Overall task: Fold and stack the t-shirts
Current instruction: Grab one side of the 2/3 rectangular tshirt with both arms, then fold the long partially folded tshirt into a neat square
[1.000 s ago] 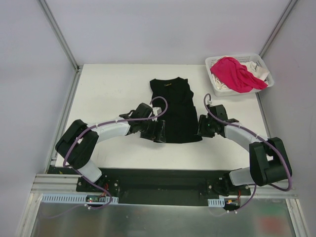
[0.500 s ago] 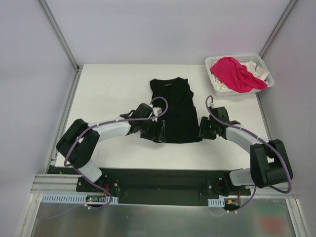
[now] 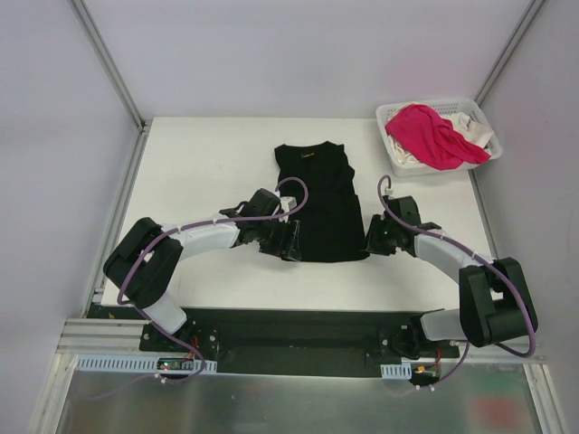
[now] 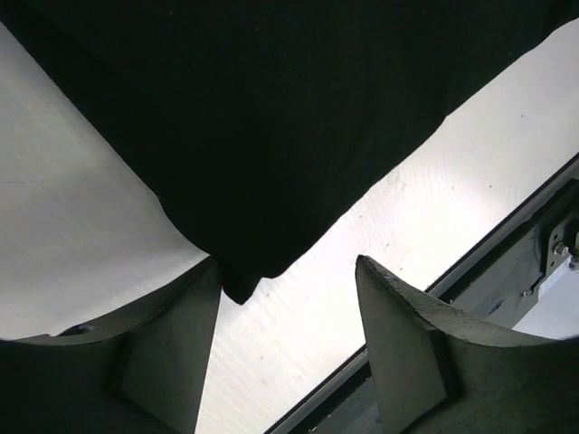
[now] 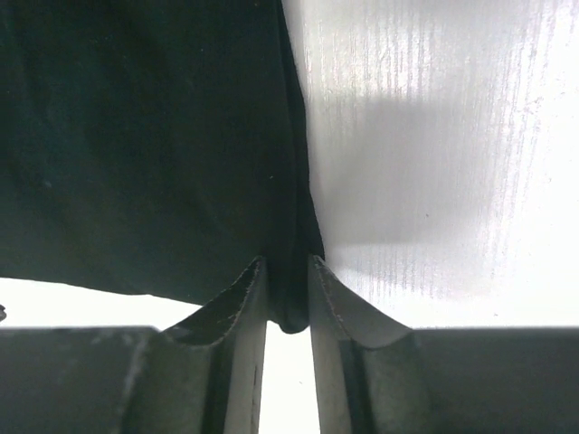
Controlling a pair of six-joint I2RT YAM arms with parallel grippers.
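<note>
A black t-shirt (image 3: pixel 318 201) lies flat in the middle of the white table, collar toward the far side; no print shows on it. My left gripper (image 3: pixel 288 244) sits at its near left hem corner. In the left wrist view that gripper (image 4: pixel 288 271) is open, and the shirt's corner (image 4: pixel 240 285) touches only the left finger. My right gripper (image 3: pixel 373 242) is at the near right hem corner. The right wrist view shows it (image 5: pixel 288 271) nearly shut around a fold of the black cloth (image 5: pixel 289 298). A pink t-shirt (image 3: pixel 432 134) and a white one (image 3: pixel 477 129) lie in the basket.
The white lattice basket (image 3: pixel 425 169) stands at the table's far right corner. Metal frame posts rise at both far corners. A black base rail (image 3: pixel 289 325) runs along the near edge and also shows in the left wrist view (image 4: pixel 507 244).
The right jaws have narrowed around the shirt's near right corner, and that gripper has shifted slightly nearer. The left jaws have narrowed a little but stay apart.
</note>
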